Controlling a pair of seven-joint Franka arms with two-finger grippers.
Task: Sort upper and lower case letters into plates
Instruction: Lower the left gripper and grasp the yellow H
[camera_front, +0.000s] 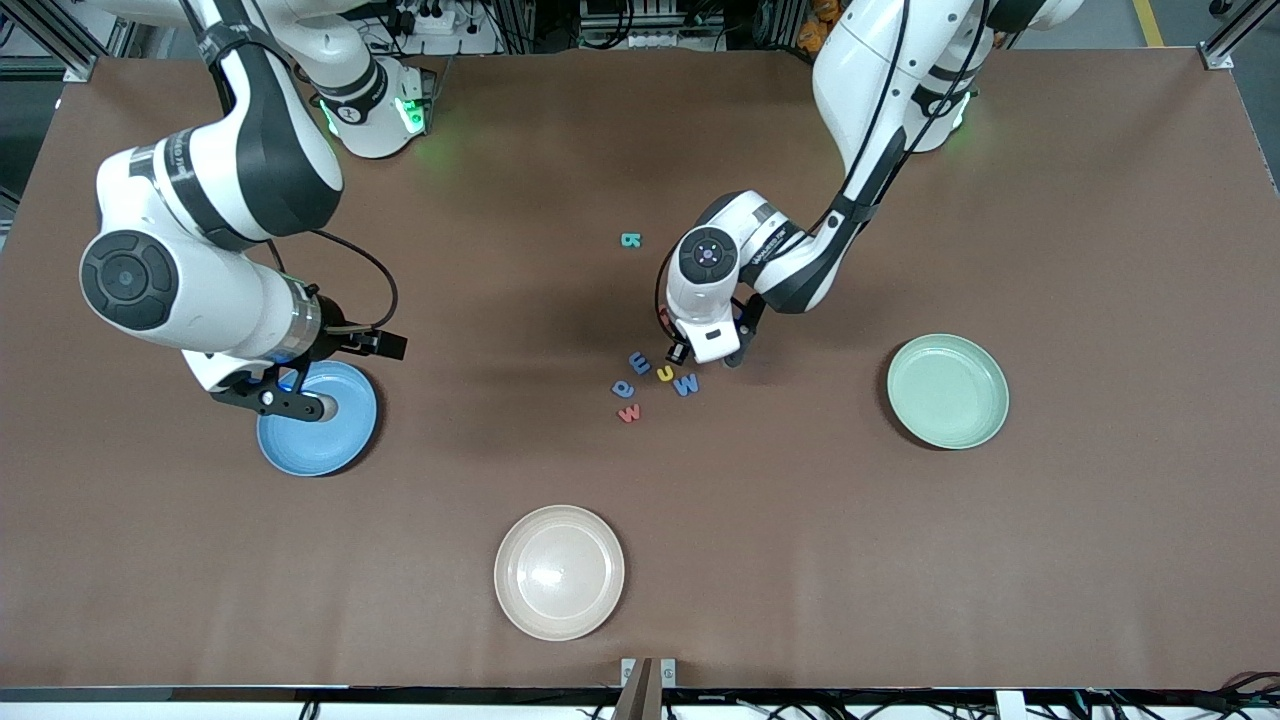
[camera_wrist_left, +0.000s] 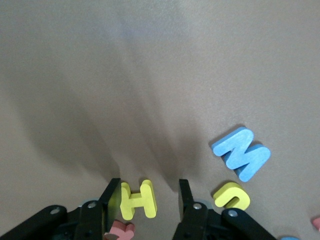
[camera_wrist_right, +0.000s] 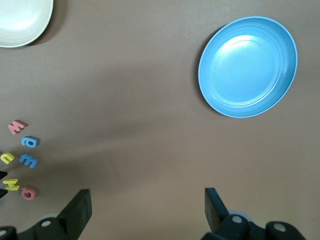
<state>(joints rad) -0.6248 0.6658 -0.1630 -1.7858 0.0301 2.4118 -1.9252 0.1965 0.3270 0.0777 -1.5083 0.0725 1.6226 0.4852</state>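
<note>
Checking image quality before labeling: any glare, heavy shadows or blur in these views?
Front view: glare patch on the cream plate, dark arm shadow on the table around the letter cluster. Left wrist view: long streaky shadows over the tabletop; the yellow H between the left gripper fingers looks soft. Right wrist view: bright sheen inside the blue plate, otherwise even.
</note>
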